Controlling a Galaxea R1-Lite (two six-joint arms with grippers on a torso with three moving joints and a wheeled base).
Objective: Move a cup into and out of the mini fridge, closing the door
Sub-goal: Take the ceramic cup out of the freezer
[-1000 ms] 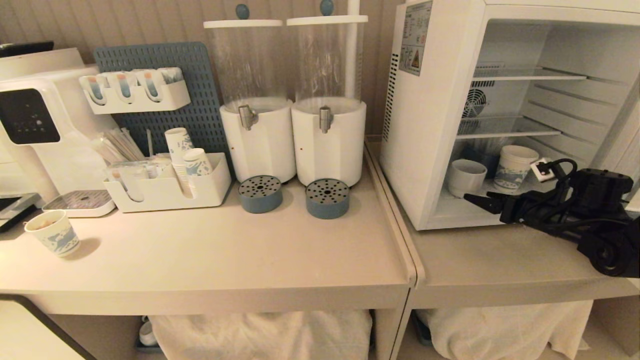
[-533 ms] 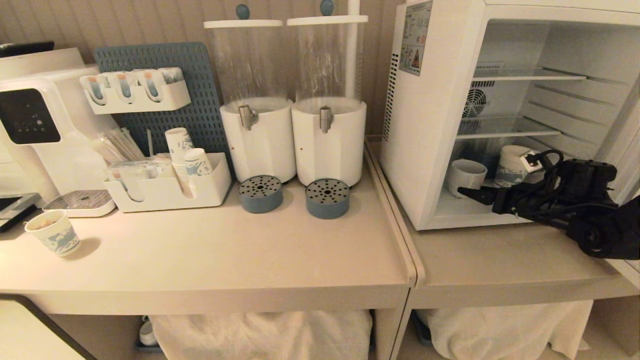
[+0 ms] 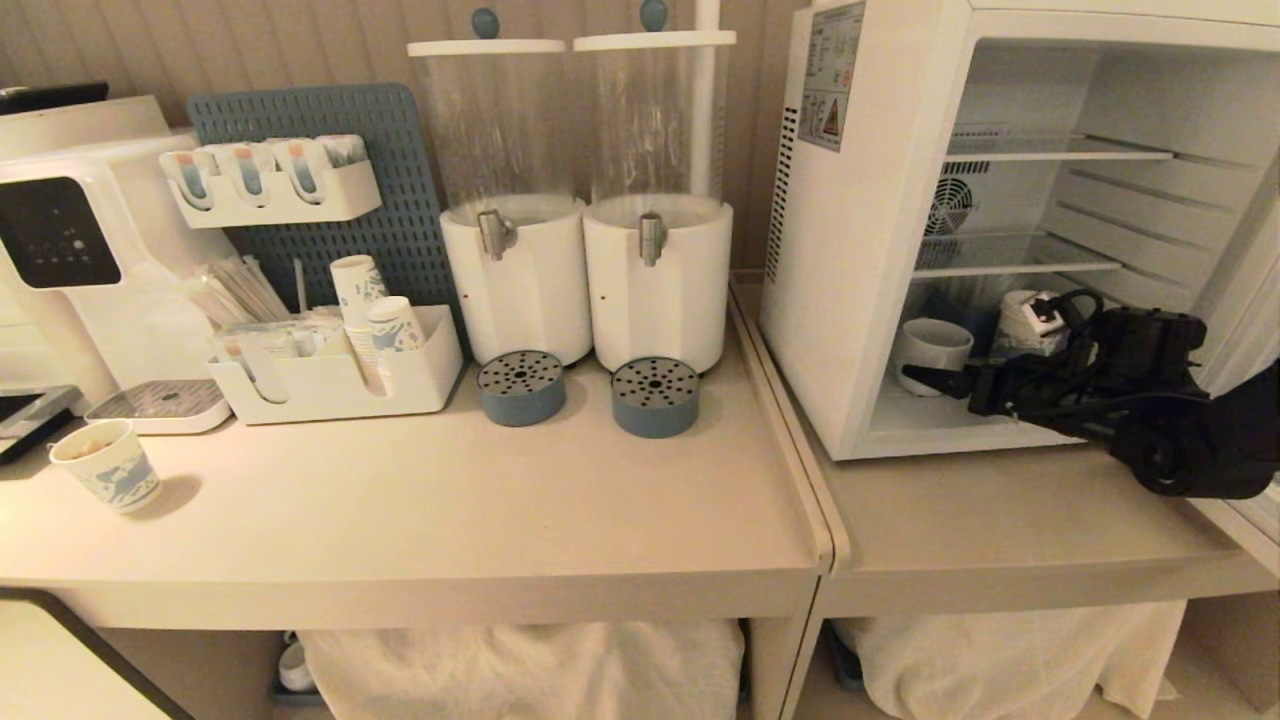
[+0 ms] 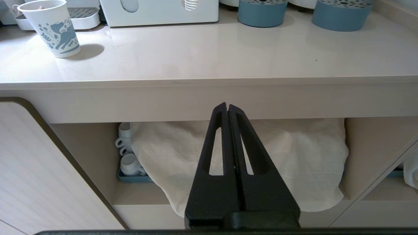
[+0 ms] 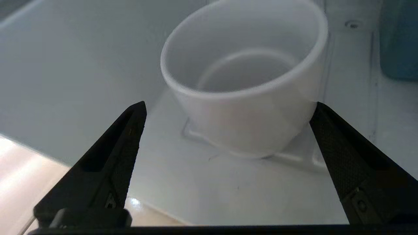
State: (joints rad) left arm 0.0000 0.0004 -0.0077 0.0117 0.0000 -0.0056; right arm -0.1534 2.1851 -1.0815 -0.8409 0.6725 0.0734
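Observation:
The mini fridge point(image 3: 860, 250) stands on the right counter, its door point(image 3: 1255, 300) swung open at the far right edge. The small white cup point(image 3: 932, 352) sits on the fridge floor near the left wall. My right gripper point(image 3: 935, 380) reaches in level from the right, open. In the right wrist view the cup point(image 5: 248, 81) fills the space just beyond the spread fingertips of the right gripper point(image 5: 231, 103), one tip close beside its wall; nothing is held. My left gripper point(image 4: 227, 106) is shut and empty, parked below the counter's front edge.
A blue-patterned paper cup point(image 3: 1020, 320) stands in the fridge behind my right arm. Two white drink dispensers point(image 3: 515, 280) point(image 3: 655, 280) stand left of the fridge. Further left are a cup organiser point(image 3: 330, 375) and a paper cup point(image 3: 105, 465). Clear glass shelves point(image 3: 1010, 265) hang above the cup.
My right gripper has moved left and deeper into the fridge, up to the white cup, staying open. The left arm and the cup have not moved.

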